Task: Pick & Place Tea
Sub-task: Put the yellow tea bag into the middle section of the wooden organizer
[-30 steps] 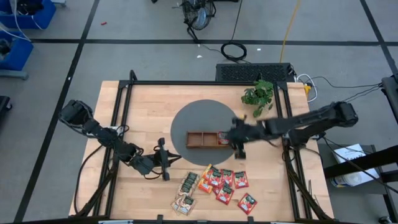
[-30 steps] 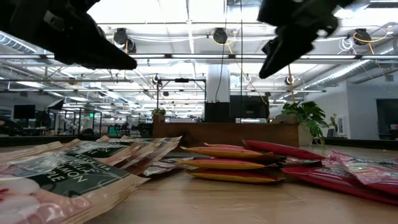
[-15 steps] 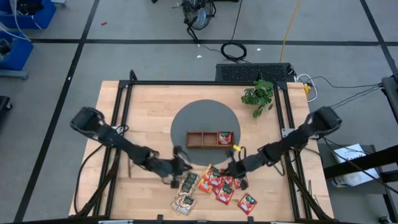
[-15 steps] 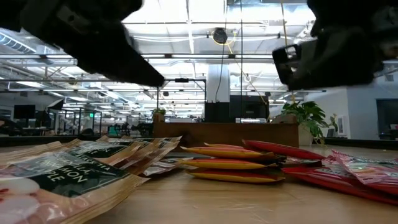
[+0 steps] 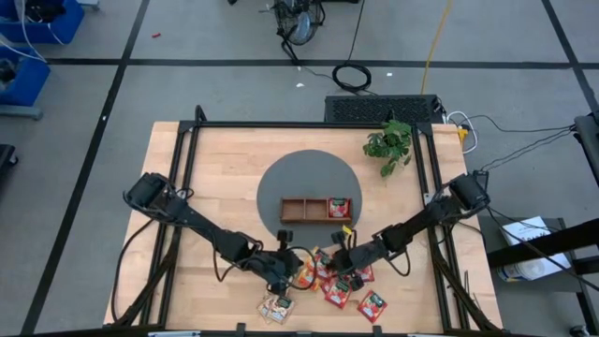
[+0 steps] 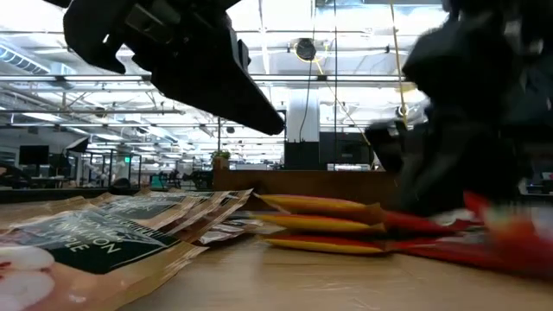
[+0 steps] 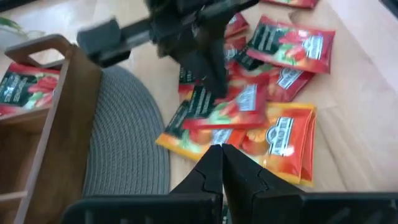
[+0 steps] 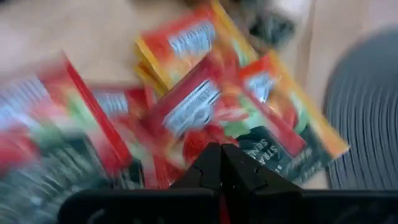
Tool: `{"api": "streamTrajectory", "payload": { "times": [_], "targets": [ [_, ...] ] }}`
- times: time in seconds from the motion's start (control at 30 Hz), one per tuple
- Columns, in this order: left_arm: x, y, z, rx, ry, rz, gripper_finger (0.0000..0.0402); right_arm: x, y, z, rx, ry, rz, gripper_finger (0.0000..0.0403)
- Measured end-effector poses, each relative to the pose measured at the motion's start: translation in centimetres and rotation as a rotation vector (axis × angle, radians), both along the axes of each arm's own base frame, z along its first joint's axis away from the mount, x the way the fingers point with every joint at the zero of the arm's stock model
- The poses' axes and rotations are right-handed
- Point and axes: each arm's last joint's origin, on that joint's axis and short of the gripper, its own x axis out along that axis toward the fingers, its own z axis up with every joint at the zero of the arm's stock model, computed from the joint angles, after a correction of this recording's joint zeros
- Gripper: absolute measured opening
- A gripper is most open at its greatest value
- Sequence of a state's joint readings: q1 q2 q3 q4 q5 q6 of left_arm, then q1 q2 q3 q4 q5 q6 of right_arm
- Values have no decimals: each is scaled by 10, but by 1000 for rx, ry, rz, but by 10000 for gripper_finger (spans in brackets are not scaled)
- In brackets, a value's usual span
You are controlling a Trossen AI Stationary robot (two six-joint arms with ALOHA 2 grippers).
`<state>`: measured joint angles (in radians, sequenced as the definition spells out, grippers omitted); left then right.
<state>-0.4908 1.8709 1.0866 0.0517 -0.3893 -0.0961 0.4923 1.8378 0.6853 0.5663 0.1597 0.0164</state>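
Jaws on both arms now shut and empty. Right gripper swung from the wooden tray down onto the tea packets at the surface's front edge, closing en route; left gripper came in beside it. One red packet sits in the tray's right compartment. Likely next pick starting.

Both tools closed, low

Wooden table, grey mat, tea packets, plant
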Motion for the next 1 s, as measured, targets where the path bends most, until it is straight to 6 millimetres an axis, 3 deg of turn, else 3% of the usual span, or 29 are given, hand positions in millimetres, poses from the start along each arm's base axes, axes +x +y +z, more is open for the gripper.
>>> {"api": "streamTrajectory", "payload": {
  "times": [0.2,0.6,0.87,1.0],
  "targets": [
    [0,0,0,-9,2,8,10,-10,2,-2,-24,97,-80,0],
    [1,-1,2,-45,-17,-4,10,-42,10,19,-12,267,-107,0],
    [4,-2,3,-49,-50,-19,5,-45,11,31,-95,169,-105,0],
    [11,-2,-4,-118,-60,-51,7,-39,6,47,-138,18,-228,0]
  ]
}}
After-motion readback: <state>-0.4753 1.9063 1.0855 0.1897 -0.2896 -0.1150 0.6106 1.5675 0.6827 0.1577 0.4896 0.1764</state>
